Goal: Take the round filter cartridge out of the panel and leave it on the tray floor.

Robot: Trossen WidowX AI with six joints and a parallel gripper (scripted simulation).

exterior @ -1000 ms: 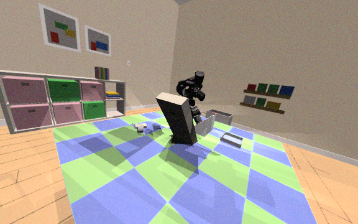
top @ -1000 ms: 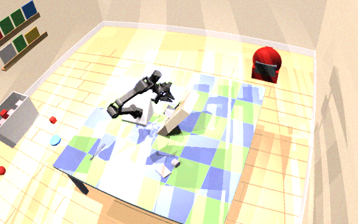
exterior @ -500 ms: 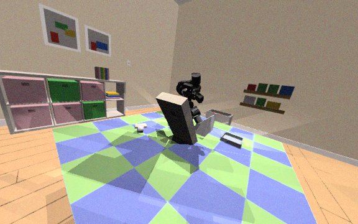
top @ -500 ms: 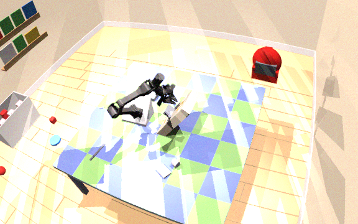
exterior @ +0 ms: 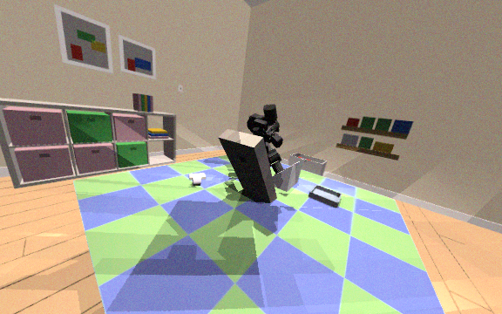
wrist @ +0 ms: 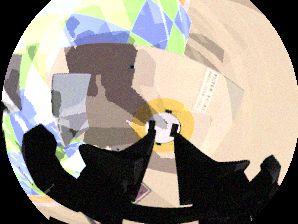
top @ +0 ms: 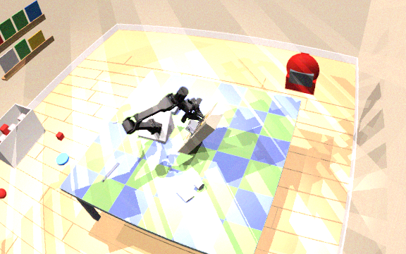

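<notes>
The service panel [top: 197,138] [exterior: 247,167] [wrist: 112,112] stands tilted on the table. The round filter cartridge [wrist: 163,120] shows a white face inside a yellow ring [wrist: 187,117] and looks seated in the panel; its depth cannot be judged. My gripper [top: 204,118] [wrist: 165,134] is partly open, with nothing clamped between the fingers. In the wrist view its narrow fingertips overlap the two dark slots on the face; whether they are inside the slots cannot be told. The tray [exterior: 325,201] has dark walls and a pale floor, and lies low beside the panel, partly behind the arm in the top view.
A grey flap [exterior: 289,176] [wrist: 72,95] stands out at the panel's side, close to the arm. A white cylinder [top: 199,185], a flat pale block [top: 185,195] and a thin rod [top: 111,172] lie on the table away from the gripper.
</notes>
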